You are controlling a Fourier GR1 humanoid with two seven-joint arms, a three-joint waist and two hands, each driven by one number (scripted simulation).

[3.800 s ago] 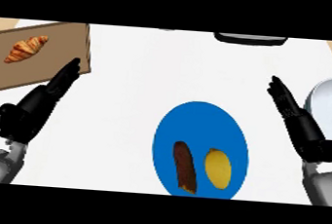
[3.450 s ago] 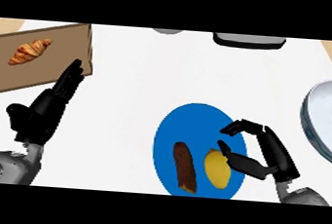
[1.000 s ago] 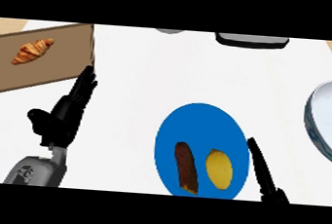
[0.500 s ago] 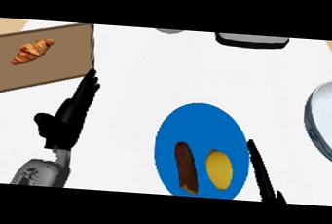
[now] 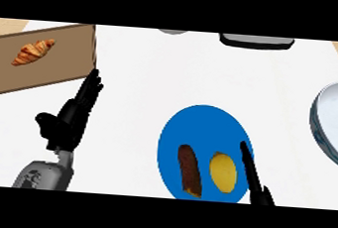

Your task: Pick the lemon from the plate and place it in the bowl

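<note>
The lemon (image 5: 223,172) lies on the blue plate (image 5: 200,125), just inboard of the right hand (image 5: 252,174), with a brown sausage-like piece (image 5: 189,170) on its far side from those fingers. The right hand comes in edge-on from the lower edge, its fingers (image 5: 245,156) straight and pressed together into a thin blade that runs along the lemon's outer flank, just beside it; whether they touch the fruit cannot be told. They curl round nothing, so the lemon is not yet gripped. This edge-on pose likely serves to bring the hand alongside the fruit before the fingers and thumb close on it from both sides; the thumb itself is not visible. The bowl (image 5: 333,122) sits well beyond the fingers' outer side, at the right edge, partly cut off, so a lift and an outward carry are left. The left hand (image 5: 69,119) rests open, fingers straight and pointing up, well apart from the plate, its tips near the corner of the wooden board (image 5: 57,73) that bears a croissant (image 5: 33,52).
</note>
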